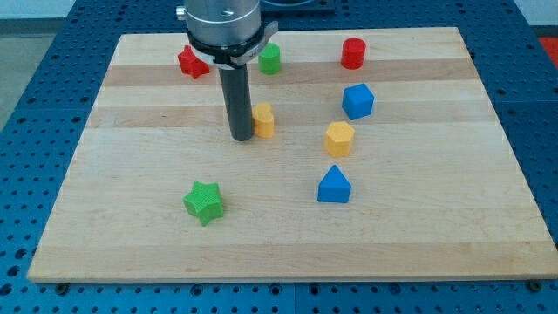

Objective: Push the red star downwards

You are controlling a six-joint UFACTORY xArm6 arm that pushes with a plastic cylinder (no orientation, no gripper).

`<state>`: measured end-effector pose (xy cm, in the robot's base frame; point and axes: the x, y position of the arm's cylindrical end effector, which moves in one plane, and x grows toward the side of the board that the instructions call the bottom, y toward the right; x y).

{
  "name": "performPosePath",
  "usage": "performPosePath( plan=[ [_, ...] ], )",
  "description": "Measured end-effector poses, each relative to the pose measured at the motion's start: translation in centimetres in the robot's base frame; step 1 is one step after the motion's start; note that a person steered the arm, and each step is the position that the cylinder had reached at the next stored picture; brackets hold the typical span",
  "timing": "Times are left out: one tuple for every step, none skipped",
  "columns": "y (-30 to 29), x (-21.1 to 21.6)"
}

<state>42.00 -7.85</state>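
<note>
Camera view shows my tip [241, 138] resting on the board [131, 253] near its middle, touching or just beside the left side of a yellow block [263, 119]. No fingers exist on this rig: the arm ends in 1 plain dark rod, so nothing is held and nothing can open or close.

The red star [192, 62] lies near the board's top edge, up and to the view's left of my tip, partly behind the arm's grey housing. It looks untouched, with bare wood below it.

That relation decides the coming move. I judge the tip sits on the wrong side: to drive the star downwards, the tip needs to get above it, between the star and the top edge, then sweep toward the view's bottom. The gap above the star is narrow, so the route round it is tight. A star has no clear long axis, but a push off its centre would likely spin it aside.

Elsewhere lie a green block [270, 59], a red cylinder [352, 53], 2 blue blocks [357, 101] [334, 186], a yellow hexagon [339, 138] and a green star [205, 202].
</note>
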Motion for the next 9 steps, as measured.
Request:
performPosePath(
  plan=[
    [-5.3,-2.3],
    [-9.8,-5.6],
    [-12.7,-10.1],
    [-14.9,-14.3],
    [-13.7,-15.2],
    [-9.7,-19.7],
    [-9.5,-19.9],
    [-9.1,-18.3],
    [-9.1,-16.3]
  ],
)
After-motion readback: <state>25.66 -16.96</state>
